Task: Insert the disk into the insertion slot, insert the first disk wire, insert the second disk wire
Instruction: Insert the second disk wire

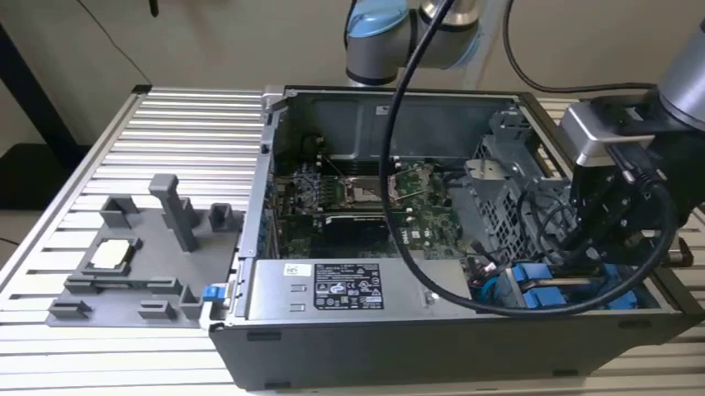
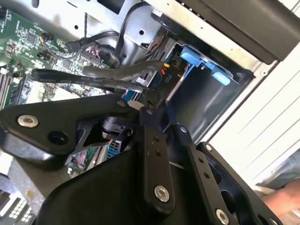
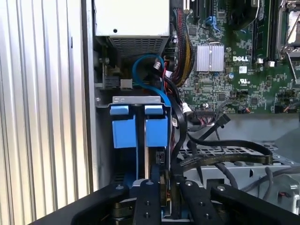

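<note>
**Wire work at the drive cage**

Black fingers (image 3: 157, 199) of your gripper (image 3: 164, 197) sit nearest the lens, pressed close around a thin connector with a wire (image 3: 225, 157) trailing off, though you cannot tell for sure that they pinch it. Your disk (image 3: 156, 131) already sits in the insertion slot (image 3: 136, 99), at the case's front corner beside another blue-fronted unit (image 3: 123, 131). Watch the loose black cables (image 2: 93, 77) crossing the cage: a skewed plug could jam, or a snagged cable could drag the connector off line.
</note>
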Action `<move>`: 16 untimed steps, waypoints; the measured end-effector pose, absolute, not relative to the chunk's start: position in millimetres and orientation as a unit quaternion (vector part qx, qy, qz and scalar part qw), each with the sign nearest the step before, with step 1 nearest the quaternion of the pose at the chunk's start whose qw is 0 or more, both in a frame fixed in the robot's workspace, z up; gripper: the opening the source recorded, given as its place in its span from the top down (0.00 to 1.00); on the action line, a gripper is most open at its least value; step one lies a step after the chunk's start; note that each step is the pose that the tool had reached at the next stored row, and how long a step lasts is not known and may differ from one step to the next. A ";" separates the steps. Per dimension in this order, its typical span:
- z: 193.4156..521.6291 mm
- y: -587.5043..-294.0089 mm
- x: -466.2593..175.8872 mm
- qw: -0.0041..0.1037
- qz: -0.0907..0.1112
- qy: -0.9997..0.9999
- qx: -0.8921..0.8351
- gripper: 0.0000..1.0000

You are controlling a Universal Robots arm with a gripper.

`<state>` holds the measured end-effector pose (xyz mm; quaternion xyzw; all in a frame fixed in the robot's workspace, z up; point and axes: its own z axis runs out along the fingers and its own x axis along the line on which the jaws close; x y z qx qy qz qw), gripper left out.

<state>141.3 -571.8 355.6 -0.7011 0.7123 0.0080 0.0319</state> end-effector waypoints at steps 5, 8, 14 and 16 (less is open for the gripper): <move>378.4 -571.8 141.3 0.032 0.008 0.712 -0.701 0.76; 390.2 -571.8 141.3 0.032 0.008 0.712 -0.701 0.76; 396.5 -571.8 141.3 0.032 0.008 0.712 -0.701 0.76; 396.5 -571.7 141.3 0.032 0.008 0.712 -0.701 0.76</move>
